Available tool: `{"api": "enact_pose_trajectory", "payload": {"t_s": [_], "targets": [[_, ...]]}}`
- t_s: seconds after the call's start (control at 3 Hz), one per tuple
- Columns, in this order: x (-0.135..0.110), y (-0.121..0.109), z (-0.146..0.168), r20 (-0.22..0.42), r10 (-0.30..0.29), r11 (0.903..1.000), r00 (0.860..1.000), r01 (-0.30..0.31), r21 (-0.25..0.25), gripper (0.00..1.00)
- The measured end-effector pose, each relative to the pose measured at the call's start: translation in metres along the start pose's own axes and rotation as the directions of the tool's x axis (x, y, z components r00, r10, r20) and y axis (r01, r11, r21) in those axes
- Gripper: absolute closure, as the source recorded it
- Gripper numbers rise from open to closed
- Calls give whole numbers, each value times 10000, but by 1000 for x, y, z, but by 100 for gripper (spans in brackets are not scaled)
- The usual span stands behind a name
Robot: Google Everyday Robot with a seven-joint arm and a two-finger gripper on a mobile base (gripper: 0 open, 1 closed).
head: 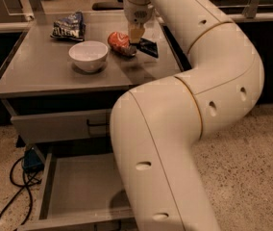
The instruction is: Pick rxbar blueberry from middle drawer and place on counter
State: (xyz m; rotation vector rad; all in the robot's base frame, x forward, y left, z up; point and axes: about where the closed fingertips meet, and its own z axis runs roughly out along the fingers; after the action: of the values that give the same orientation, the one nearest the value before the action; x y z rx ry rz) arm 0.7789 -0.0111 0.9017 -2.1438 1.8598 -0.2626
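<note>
From my station I see the robot's white arm (208,95) filling the right half of the view, rising from the lower middle, bending at the right and reaching back over the flat grey metal counter (45,76) on top of the drawer cabinet. The gripper (135,38) points down near the counter's far right part, its tan tip low over the surface. I cannot tell whether the claw is spread or pressed together.

The rxbar blueberry (149,48), a small flat dark blue-black wrapper, shows just to the right of the gripper tip; I cannot tell whether the 2 are touching. Just left of the tip sits a crumpled red-orange drink can (118,40). A round white bowl (88,56) stands upright near that can, further left. A crinkled blue chip bag (69,26) lies toward the far left corner, well apart from the bar.

Below the counter, the upper grey drawer front (55,126) with its small dark handle is closed. The wide shallow grey metal middle drawer (79,189) beneath it is pulled out, its right part hidden behind the arm. Black cables (11,186) trail across the speckled floor (242,177) to the left of it.
</note>
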Motion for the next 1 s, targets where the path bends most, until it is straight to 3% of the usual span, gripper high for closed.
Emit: {"api": "enact_pose_trajectory", "payload": {"t_s": [1.0], "targets": [[0,0,0,0,1,10000,10000,-1,2,34]]}}
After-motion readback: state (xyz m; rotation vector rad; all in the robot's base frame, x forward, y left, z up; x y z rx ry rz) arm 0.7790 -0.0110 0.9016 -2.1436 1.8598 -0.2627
